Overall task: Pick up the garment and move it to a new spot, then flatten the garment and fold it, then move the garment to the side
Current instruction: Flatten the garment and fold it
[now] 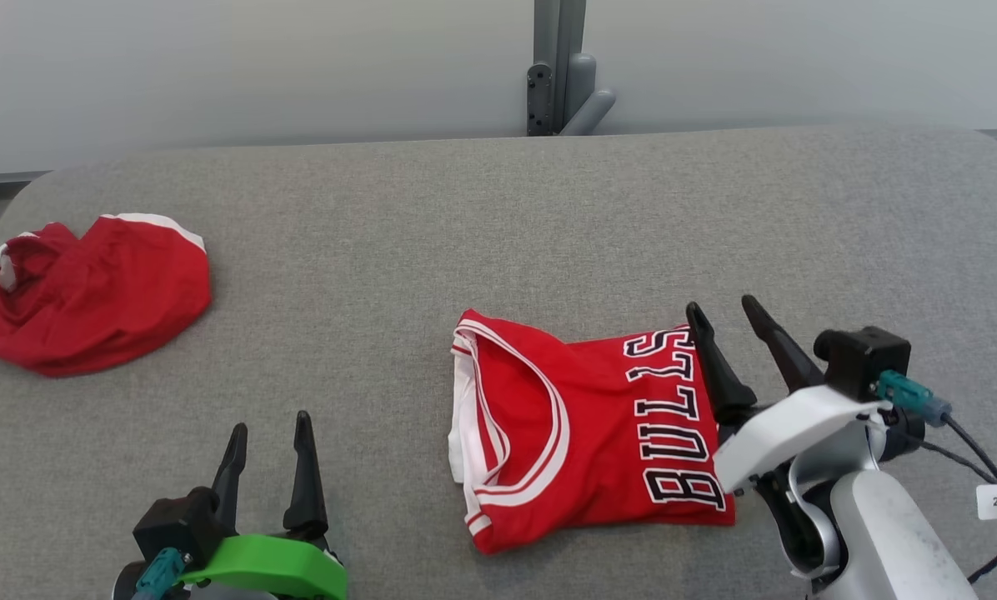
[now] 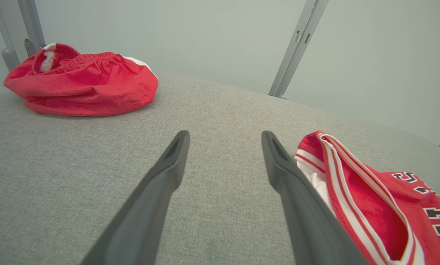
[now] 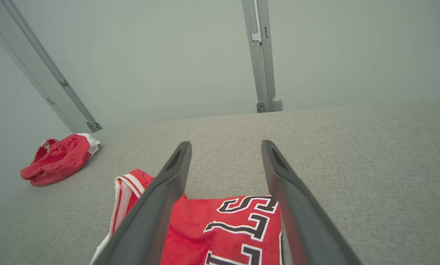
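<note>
Where the grey counter [image 1: 498,217] runs just right of its middle, the garment [image 1: 582,425] lies folded into a rough rectangle. It is a red jersey with white-and-red trim along its neckline on the left and dark, white-edged letters running sideways toward its right edge. My right claw [image 1: 722,307] stands at that right edge, its 2 long dark fingers spread apart and grasping nothing. 1 finger crosses the lettering in the head view, and I cannot tell whether it touches the cloth. My left claw [image 1: 270,423] sits well apart from the garment, low at the near left of the counter, its 2 fingers likewise spread with only counter between them. Far off at the counter's left edge, a second red piece [image 1: 90,292] with white trim lies bunched in a heap. Behind the counter's far edge, a grey metal post [image 1: 561,67] rises against a pale wall [image 1: 215,67].
</note>
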Robot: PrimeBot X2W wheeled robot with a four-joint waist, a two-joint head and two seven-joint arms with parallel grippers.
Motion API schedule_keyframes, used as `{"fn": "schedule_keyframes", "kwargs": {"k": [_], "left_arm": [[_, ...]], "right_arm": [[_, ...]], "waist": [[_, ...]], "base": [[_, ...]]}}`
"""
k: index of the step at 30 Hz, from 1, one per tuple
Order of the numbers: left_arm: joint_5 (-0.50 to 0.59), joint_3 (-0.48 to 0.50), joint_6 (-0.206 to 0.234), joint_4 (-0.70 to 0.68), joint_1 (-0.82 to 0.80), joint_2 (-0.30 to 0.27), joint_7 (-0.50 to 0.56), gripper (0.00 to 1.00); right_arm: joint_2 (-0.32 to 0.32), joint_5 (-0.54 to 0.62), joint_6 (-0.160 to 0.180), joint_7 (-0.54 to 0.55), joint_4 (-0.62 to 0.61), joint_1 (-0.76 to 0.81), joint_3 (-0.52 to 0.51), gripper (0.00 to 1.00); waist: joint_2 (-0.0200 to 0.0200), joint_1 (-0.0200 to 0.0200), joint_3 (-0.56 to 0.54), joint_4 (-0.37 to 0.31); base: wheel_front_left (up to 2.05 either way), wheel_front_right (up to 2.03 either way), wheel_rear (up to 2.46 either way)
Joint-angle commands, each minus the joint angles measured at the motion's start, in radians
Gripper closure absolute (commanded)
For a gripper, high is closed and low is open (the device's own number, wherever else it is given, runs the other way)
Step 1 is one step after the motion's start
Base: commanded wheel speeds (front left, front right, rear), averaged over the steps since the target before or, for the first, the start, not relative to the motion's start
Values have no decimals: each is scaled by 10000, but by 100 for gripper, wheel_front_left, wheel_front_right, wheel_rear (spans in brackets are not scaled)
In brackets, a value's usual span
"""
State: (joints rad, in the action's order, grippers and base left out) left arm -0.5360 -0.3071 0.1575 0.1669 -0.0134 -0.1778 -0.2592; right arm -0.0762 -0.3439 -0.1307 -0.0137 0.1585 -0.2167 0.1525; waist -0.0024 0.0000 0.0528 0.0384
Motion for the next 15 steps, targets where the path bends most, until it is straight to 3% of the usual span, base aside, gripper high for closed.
{"fn": "schedule_keyframes", "kwargs": {"k": [1, 3, 4, 12, 15], "left_arm": [[121, -1, -73, 34, -184, 8, -52, 0], [139, 11, -90, 71, -248, 15, -51, 0], [154, 21, -94, 75, -263, 19, -53, 0], [192, 125, -133, 31, -371, 36, -62, 0], [288, 155, -134, -37, -407, 50, -57, 0]], "right_arm": [[32, 139, 2, -108, 83, 251, -55, 60], [109, 105, 2, -224, 274, 488, -17, 91], [127, 76, 2, -301, 389, 569, 22, 100], [176, 373, 2, -1092, 1722, 491, 819, 100], [16, 1057, 5, -1620, 2617, 322, 1115, 100]], "waist": [[24, 0, 38, 74], [24, 0, 80, 168], [24, 0, 99, 220], [24, 0, 201, 753], [24, 0, 224, 1088]], "base": [[0, 0, 0], [0, 0, 0], [0, 0, 0], [0, 0, 0], [0, 0, 0]]}}
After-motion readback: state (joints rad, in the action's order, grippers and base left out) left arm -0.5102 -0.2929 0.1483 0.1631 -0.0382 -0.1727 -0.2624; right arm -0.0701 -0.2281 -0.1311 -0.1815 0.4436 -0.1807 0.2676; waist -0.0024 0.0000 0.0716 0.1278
